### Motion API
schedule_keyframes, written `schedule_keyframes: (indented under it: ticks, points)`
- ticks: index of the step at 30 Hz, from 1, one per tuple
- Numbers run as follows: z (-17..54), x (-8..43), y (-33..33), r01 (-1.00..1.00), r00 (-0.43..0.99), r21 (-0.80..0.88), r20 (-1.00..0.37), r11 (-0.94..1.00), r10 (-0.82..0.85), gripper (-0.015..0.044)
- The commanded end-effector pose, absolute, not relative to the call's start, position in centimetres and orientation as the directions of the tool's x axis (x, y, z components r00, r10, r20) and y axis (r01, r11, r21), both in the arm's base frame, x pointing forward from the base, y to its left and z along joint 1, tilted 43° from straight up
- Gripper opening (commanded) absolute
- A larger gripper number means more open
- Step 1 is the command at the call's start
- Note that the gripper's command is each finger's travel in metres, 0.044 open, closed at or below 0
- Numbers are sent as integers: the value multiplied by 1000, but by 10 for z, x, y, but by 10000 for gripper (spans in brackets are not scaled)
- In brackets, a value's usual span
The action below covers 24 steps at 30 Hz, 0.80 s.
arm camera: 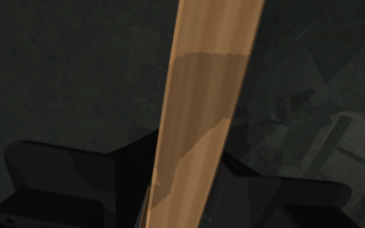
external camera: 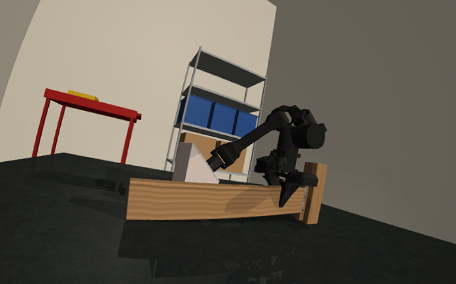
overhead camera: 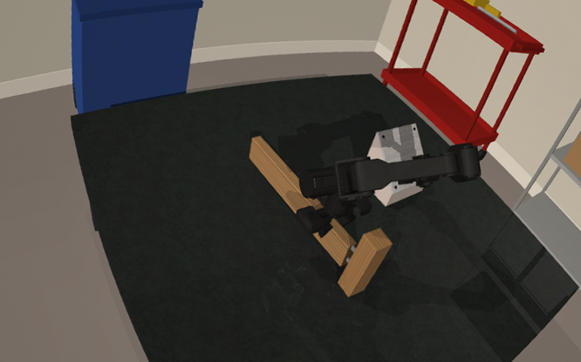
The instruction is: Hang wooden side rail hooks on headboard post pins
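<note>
The wooden side rail point(overhead camera: 272, 173) point(external camera: 179, 201) point(arm camera: 204, 90) stands on its narrow edge. Its far end rests on the table, at the left in the exterior view. Its post end appears a little raised. My gripper point(overhead camera: 327, 218) point(external camera: 276, 192) point(arm camera: 180, 137) is shut on the rail near the post end, one finger on each side. The headboard post point(overhead camera: 363, 265) point(external camera: 315, 195) stands upright beside that end. Grey steel shows in the narrow gap between rail and post. The slot and pins are hidden, so I cannot tell whether the hooks sit on the pins.
The white wedge-shaped block point(overhead camera: 387, 151) point(external camera: 193, 166) stands behind the rail at the arm's base. The dark table top point(overhead camera: 184, 257) point(external camera: 60, 233) carries rail and post. A blue cabinet point(overhead camera: 134, 55), red cart point(overhead camera: 437, 103) point(external camera: 92, 105) and grey shelf unit point(external camera: 226, 67) stand beyond it.
</note>
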<state>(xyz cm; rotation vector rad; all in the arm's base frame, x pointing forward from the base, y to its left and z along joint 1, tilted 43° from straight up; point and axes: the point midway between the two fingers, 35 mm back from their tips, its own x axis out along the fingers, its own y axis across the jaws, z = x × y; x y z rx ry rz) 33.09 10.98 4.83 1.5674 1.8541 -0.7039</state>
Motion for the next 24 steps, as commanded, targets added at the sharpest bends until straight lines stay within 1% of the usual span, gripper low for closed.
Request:
schedule_keyframes:
  ticks: [1,24]
  points:
    - [54,334,109,989,-101,0,-737,150,669,0]
    - [55,332,111,989,-101,0,-737,150,669,0]
